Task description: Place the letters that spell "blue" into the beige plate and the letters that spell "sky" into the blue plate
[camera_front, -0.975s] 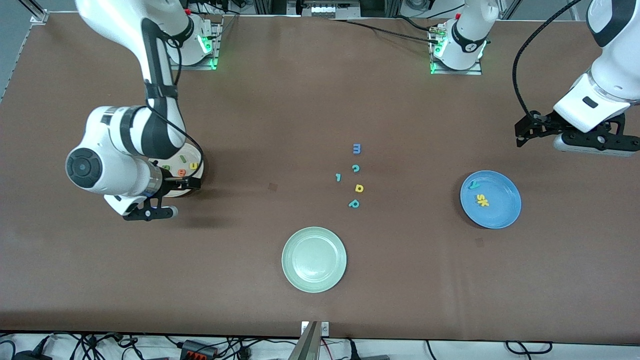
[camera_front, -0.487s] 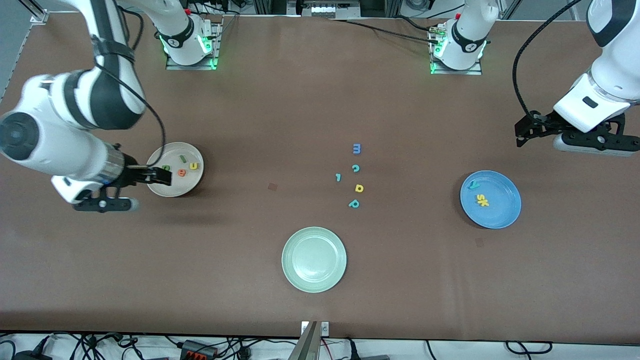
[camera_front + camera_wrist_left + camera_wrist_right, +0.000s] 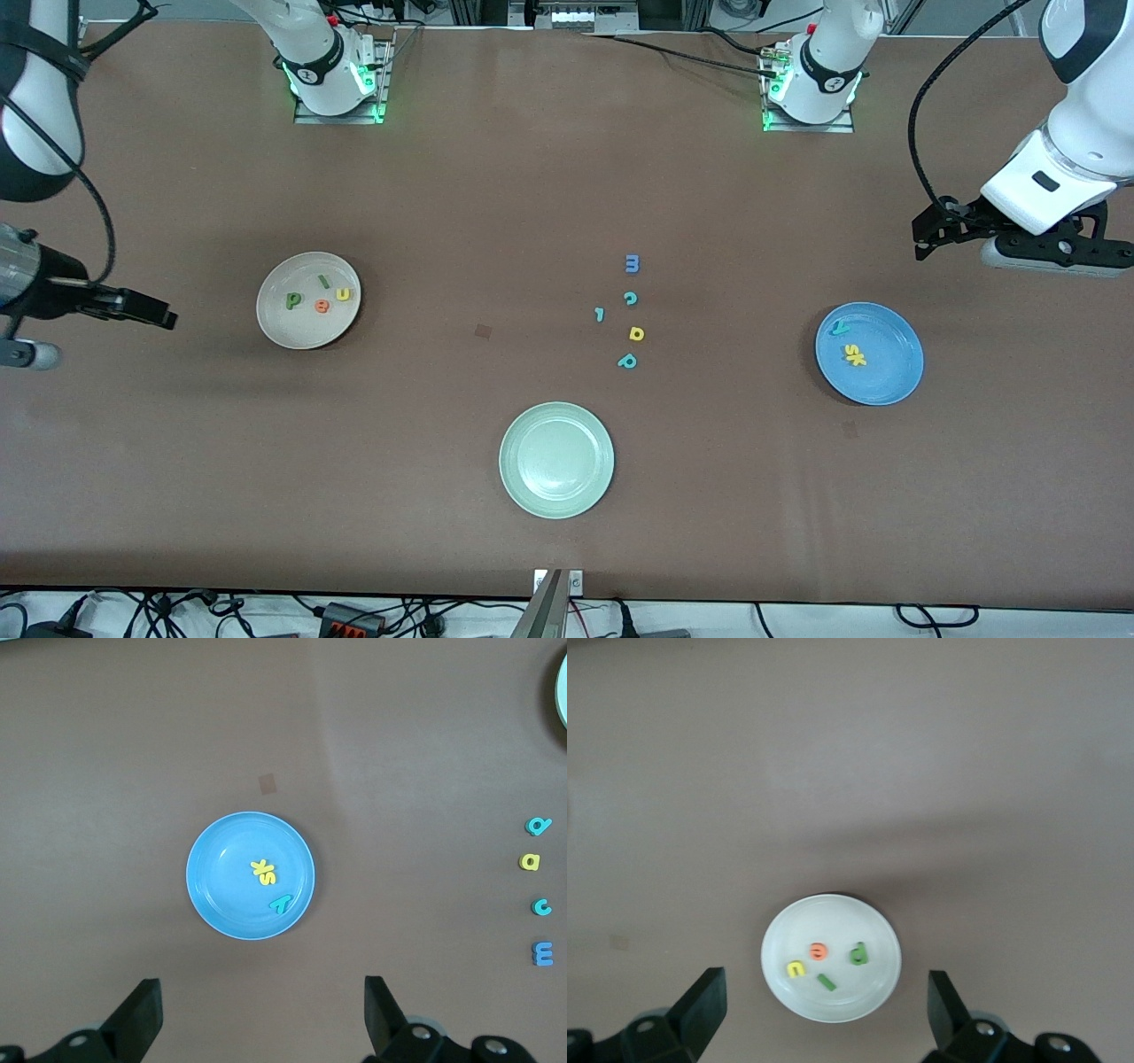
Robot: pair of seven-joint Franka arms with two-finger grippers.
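Right arm has swung clear off the beige plate (image 3: pixel 308 300) toward its own end of the table, and all four "blue" letters lie uncovered in it: dark green b (image 3: pixel 292 300) (reads like a p), green l (image 3: pixel 324 282), yellow u (image 3: pixel 343 294), orange e (image 3: pixel 322 306). The right wrist view looks straight down on the plate, all four well inside the rim.

Over at the left arm's end, the blue plate (image 3: pixel 869 354) holds the teal y (image 3: pixel 839 327) near its rim, with the yellow s (image 3: pixel 850 353) and yellow k (image 3: pixel 858 359) touching or nearly so, hard to say which.

So the relation that matters: nothing the task wants lies outside a plate. What's loose between the two plates is spare stuff, the blue m (image 3: pixel 632 263), teal c (image 3: pixel 630 299), small teal l (image 3: pixel 600 314), yellow d (image 3: pixel 636 333) and teal p (image 3: pixel 627 361), with the pale green plate (image 3: pixel 556 460) nearer the camera.

Right gripper (image 3: pixel 142 308) hangs beside the beige plate, jaws spread wide, holding nothing. Left gripper (image 3: pixel 926 230) waits above bare table just beside the blue plate, also spread and empty. Each is close to its own plate, but I reckon neither has a pick left
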